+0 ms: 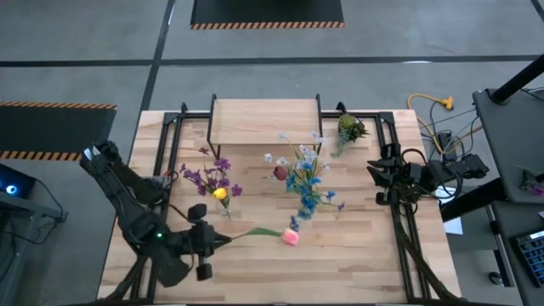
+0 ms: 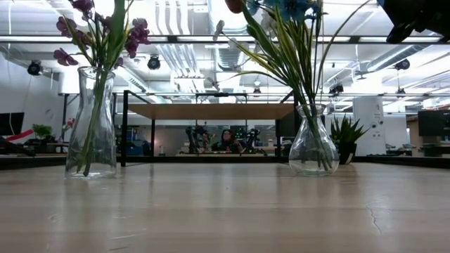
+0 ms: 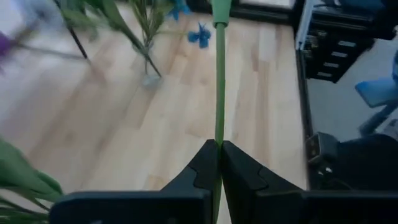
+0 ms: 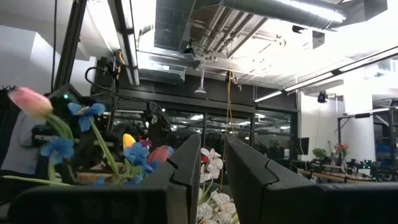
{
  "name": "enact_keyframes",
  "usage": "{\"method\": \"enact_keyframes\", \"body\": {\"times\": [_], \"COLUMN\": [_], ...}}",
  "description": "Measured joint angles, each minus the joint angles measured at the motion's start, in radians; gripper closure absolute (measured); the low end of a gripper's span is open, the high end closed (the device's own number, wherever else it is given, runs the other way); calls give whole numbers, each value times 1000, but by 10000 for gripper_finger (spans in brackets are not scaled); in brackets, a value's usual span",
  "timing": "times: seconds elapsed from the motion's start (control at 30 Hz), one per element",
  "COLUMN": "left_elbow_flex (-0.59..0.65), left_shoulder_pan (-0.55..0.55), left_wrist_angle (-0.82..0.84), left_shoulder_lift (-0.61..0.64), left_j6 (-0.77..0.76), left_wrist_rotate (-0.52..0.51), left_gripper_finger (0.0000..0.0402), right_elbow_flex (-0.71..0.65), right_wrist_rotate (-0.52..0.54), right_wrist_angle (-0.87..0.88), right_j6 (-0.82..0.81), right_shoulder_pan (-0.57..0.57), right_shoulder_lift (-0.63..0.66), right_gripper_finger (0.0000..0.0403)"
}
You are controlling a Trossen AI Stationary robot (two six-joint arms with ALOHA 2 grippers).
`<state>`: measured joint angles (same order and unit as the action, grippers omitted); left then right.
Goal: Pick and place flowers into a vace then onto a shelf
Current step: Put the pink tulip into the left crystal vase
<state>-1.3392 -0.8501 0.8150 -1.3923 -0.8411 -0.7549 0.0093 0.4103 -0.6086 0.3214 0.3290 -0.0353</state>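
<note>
My left gripper (image 1: 204, 242) is clamped on the green stem of a pink flower (image 1: 291, 237), the pads pinching it near its cut end while the bloom hangs out ahead of the fingers, over the table (image 1: 357, 263). The left wrist view shows the stem (image 3: 219, 93) running straight out from between the closed fingertips. I judge it light and springy: a thin plastic stalk that will bend and swing under the bloom's weight, and may slip or twist in a hard pinch, so a hold lower down, close to the end, leaves the most length to steer into a neck. Beyond the gripper stand two glass vases, one with purple flowers (image 1: 212, 177) just ahead, one with blue and white flowers (image 1: 306, 180) farther off toward the right arm. The shelf (image 1: 265, 121) sits behind both. My right gripper (image 1: 382, 180) waits at the table's right edge, its fingers slightly apart and holding nothing.
</note>
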Motion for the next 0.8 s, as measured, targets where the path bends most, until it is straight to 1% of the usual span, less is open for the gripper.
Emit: {"method": "enact_keyframes", "body": {"times": [0.17, 0.3, 0.33, 0.37, 0.5, 0.57, 0.6, 0.63, 0.67, 0.8], "left_elbow_flex": [6, 60, 83, 107, 234, 303, 336, 369, 404, 575], "left_shoulder_pan": [-58, -94, -98, -101, -101, -100, -100, -100, -100, -96], "left_wrist_angle": [-4, -40, -57, -75, -213, -323, -402, -512, -643, -1265], "left_shoulder_lift": [5, 7, 8, 12, 51, 86, 108, 130, 150, 214], "left_j6": [101, 89, 80, 71, 56, 94, 140, 215, 322, 885], "left_wrist_rotate": [-225, -440, -484, -504, -504, -488, -470, -449, -410, -160], "left_gripper_finger": [401, 401, 401, 401, 401, 401, 401, 401, 401, 401], "right_elbow_flex": [0, 0, 0, 0, 0, 0, 0, 0, 0, 0], "right_wrist_rotate": [0, 0, 0, 0, 0, 0, 0, 0, 0, 0], "right_wrist_angle": [0, 0, 0, 0, 0, -1, -1, -3, -4, -5], "right_j6": [0, 0, 0, 0, 0, 0, 0, 0, 0, -1], "right_shoulder_pan": [0, 0, 0, 0, 0, 0, 0, 0, 0, 0], "right_shoulder_lift": [0, 0, 0, 0, 0, 0, 0, 0, 0, 0], "right_gripper_finger": [339, 339, 339, 339, 339, 339, 339, 339, 339, 339]}}
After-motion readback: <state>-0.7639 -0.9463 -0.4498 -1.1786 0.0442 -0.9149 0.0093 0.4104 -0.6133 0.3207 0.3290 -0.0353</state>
